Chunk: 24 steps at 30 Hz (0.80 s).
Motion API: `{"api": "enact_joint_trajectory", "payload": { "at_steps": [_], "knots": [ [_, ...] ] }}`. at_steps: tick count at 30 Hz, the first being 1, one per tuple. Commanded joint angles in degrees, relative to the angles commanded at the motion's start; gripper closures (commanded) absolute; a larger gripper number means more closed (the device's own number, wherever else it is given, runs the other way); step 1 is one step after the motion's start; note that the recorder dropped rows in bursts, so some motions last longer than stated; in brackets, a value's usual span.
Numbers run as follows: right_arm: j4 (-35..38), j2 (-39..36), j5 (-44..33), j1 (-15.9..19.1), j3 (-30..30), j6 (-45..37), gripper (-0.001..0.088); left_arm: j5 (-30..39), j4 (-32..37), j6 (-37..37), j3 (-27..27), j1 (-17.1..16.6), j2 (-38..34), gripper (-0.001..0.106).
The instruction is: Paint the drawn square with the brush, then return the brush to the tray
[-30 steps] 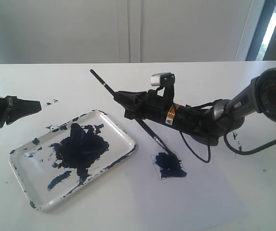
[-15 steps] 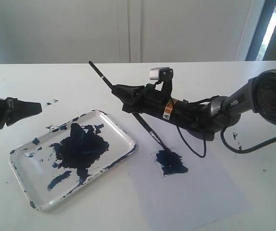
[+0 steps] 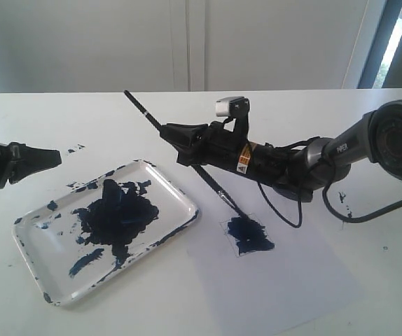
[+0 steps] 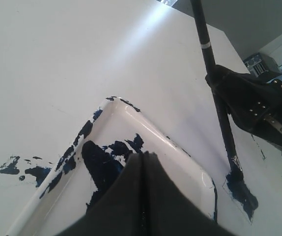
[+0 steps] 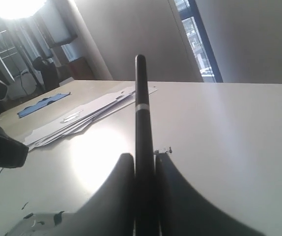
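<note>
The right gripper (image 3: 171,130) has shifted slightly left, its jaws pinching the one brush (image 3: 215,185), whose tip rests on the one drawn square (image 3: 248,236). The left gripper (image 3: 54,155), pressed together, sits near the one tray (image 3: 169,185). The arm lettering (image 3: 341,148) is too blurred to read.

Exterior view: we stand off the bench (image 3: 82,119), raised and tilted down, taking in the whole scene.
Left wrist view: we peer past the left claw (image 4: 143,156), close above the tray (image 4: 153,132).
Right wrist view: we sight along the brush (image 5: 141,108), near bench level.
Shared: tray and brush appear in both the exterior and left wrist views.
</note>
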<state>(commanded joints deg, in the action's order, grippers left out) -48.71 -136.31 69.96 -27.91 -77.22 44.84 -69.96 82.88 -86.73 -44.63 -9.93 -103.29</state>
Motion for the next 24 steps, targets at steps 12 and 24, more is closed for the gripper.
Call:
{"api": "enact_joint_trajectory", "payload": {
  "at_steps": [12,24],
  "knots": [
    [-4.54,0.71,0.0,2.28,0.0,0.21,0.0868,0.0,0.32,0.0,0.0,0.0,0.0,0.1],
    [-3.61,0.71,0.0,1.91,0.0,0.48,0.0868,0.0,-0.16,0.0,0.0,0.0,0.0,0.1]
  ]
}}
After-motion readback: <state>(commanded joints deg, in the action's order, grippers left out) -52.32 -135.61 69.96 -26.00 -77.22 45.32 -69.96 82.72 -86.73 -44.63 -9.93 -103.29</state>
